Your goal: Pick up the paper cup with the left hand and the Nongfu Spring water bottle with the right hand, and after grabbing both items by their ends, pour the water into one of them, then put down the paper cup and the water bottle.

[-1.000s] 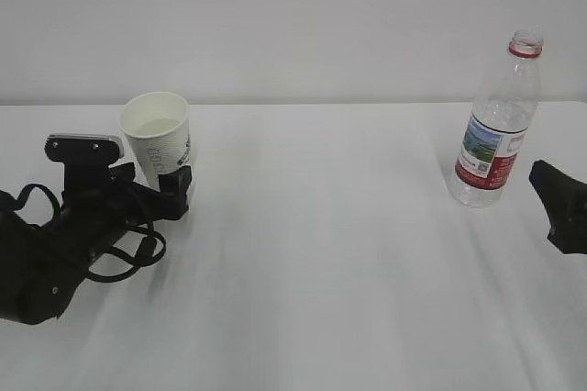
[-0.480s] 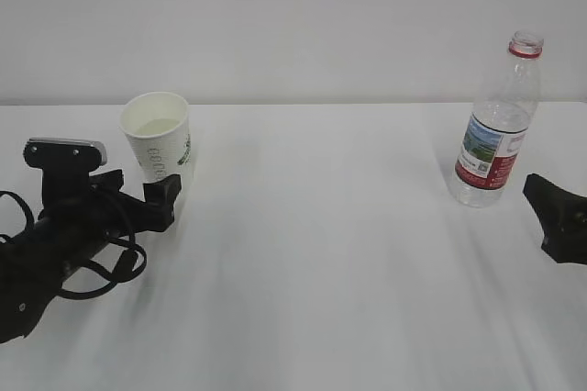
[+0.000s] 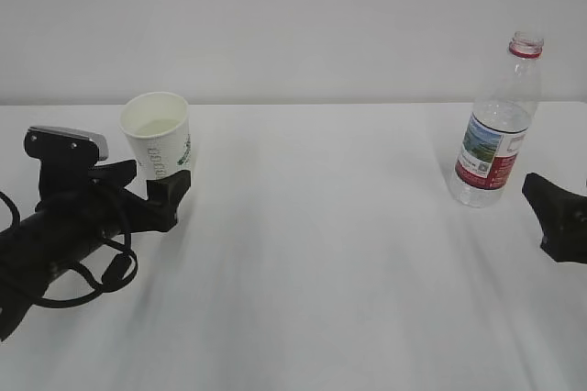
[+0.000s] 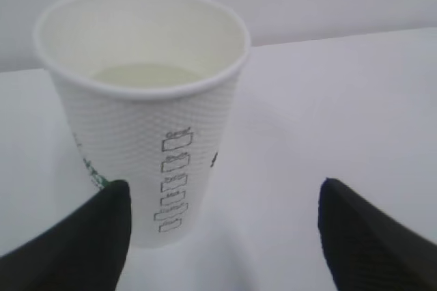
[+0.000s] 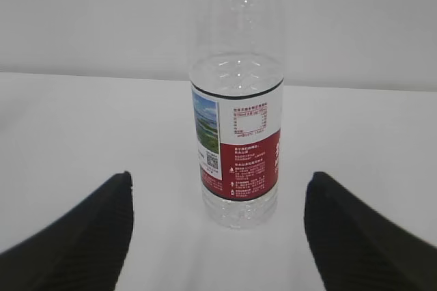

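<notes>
The paper cup (image 4: pixel 143 110) stands upright, well left of the Nongfu Spring water bottle (image 5: pixel 237 110); thin-walled and light, it likely crushes easily, so grip low; both grippers' jaws stand apart, each empty, facing its item

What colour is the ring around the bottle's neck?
Red; the Nongfu Spring water bottle shows it best in the exterior view.

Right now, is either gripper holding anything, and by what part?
Nothing is held. The left gripper stands open just short of the paper cup; the right gripper is open before the Nongfu Spring water bottle.
</notes>
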Controlling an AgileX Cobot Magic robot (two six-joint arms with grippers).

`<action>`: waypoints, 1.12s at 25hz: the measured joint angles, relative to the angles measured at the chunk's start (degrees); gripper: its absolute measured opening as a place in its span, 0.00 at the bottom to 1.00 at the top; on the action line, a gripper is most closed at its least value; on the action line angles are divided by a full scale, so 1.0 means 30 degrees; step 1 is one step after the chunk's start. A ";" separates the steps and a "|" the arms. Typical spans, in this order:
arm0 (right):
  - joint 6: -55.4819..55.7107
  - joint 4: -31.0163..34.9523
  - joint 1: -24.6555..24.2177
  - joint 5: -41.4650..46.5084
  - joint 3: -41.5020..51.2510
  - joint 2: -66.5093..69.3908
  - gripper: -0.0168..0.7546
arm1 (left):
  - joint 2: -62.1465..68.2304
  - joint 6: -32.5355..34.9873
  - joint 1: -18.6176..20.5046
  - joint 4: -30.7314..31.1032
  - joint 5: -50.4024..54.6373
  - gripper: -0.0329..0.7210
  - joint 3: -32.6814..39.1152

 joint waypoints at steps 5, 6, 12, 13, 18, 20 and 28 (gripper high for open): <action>0.0000 0.0000 0.0000 0.0000 -0.1056 0.0000 0.78 | -0.1012 0.0000 0.0000 0.0195 0.0000 0.85 0.0043; 0.0000 0.0000 0.0000 0.0000 -0.1351 0.0000 0.78 | -0.1291 0.0000 0.0000 0.0352 0.0000 0.85 0.0043; 0.0314 0.0000 0.0000 0.0000 -0.2349 0.0000 0.78 | -0.3438 0.0000 0.0000 0.0572 0.0000 0.83 0.0081; 0.0392 0.0035 0.0000 0.0000 -0.2419 -0.0093 0.78 | -0.3803 0.0000 0.0000 0.0572 0.0000 0.83 0.0109; 0.0471 0.0588 0.0000 0.0000 -0.2426 -0.1742 0.78 | -0.5497 0.0000 0.0000 0.0572 0.0790 0.83 0.0109; 0.0479 0.0906 0.0000 0.0574 -0.2476 -0.2894 0.78 | -0.6190 0.0000 0.0000 0.0500 0.1401 0.83 0.0121; 0.0511 0.1503 0.0000 0.5053 -0.3623 -0.6414 0.78 | -0.9303 0.0000 0.0000 -0.0023 0.4646 0.83 0.0236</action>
